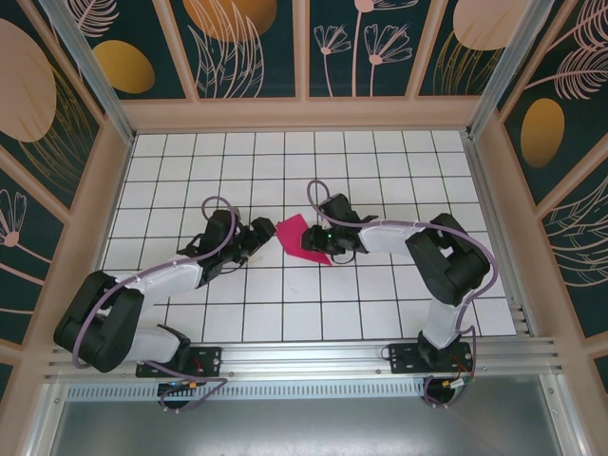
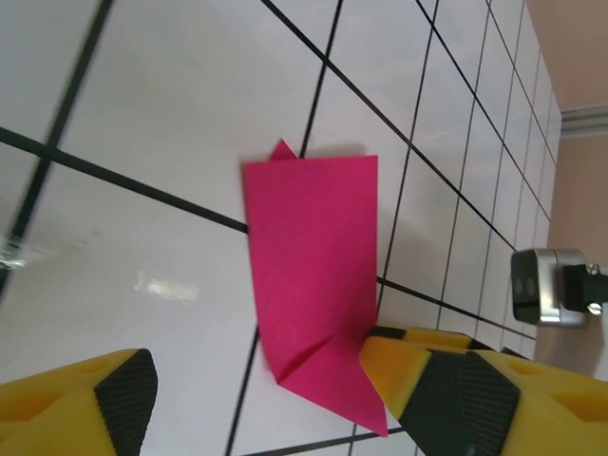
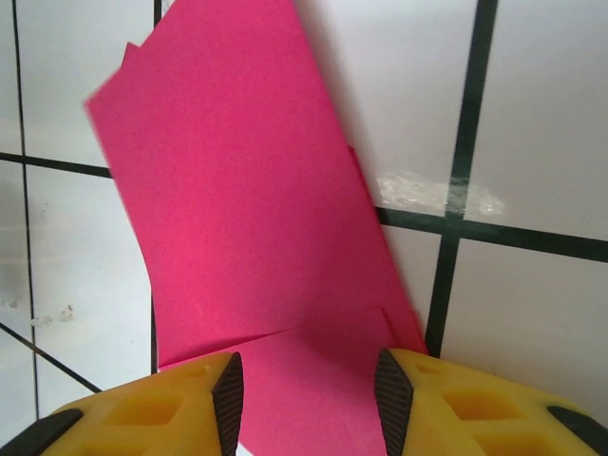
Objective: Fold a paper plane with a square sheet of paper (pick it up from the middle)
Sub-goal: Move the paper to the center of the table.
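- Top external: shows the square sheet of paper (image 1: 296,233), already creased into a smaller slanted shape, lying flat on the bench (image 1: 380,171) about mid-grid, between the two arms. Puts the left tool (image 1: 263,237) just beside its left edge and the right tool (image 1: 323,245) over its right end. Likely one to pin and one to work the fold.
- Left wrist: gives the square sheet of paper (image 2: 313,256) as a doubled strip on the bench (image 2: 171,114), with a small triangular flap turned over at the near corner and a tip peeking past the far edge. Has the left tool (image 2: 256,366) spread wide and gripping nothing, hovering over that near corner on one side. Probably poised to press or catch the flap.
- Right wrist: sets the right tool (image 3: 306,380) half spread astride the near end of the square sheet of paper (image 3: 247,209), with pink paper flat in the gap and not pinched, as far as can be seen. Cannot tell whether the tips bear down on it. Reads as a hold-down against sliding on the bench (image 3: 532,114) during creasing.
- Judged partway through the folding, with several creases left.
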{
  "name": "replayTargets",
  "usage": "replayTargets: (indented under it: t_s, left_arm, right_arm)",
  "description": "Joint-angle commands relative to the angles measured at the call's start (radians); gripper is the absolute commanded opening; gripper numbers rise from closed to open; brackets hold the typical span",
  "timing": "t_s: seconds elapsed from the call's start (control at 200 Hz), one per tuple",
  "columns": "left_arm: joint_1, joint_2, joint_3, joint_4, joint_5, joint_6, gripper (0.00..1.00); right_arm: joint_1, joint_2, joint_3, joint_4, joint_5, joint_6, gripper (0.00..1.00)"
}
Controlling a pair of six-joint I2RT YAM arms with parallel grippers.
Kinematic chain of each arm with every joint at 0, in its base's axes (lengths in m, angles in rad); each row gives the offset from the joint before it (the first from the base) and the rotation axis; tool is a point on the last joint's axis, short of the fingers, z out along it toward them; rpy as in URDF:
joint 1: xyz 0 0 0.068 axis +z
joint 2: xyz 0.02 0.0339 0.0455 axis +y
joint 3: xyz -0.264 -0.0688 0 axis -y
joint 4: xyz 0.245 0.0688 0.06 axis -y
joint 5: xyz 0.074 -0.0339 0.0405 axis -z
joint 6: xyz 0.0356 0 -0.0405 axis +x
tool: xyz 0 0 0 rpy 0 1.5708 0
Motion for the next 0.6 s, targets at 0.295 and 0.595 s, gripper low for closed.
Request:
replayTargets:
  t_s: [0.295,0.595]
  left_arm:
    - [-0.119,0.155,0.041,0.122,0.071,-0.163,0.71]
    - [-0.137,0.246,0.099,0.153,0.092,-0.188,0.54]
  right_arm:
    - [-0.107,0.013,-0.129,0.138,-0.185,0.074,0.44]
    - [-0.117,0.021,-0.164,0.172,-0.219,0.082,0.42]
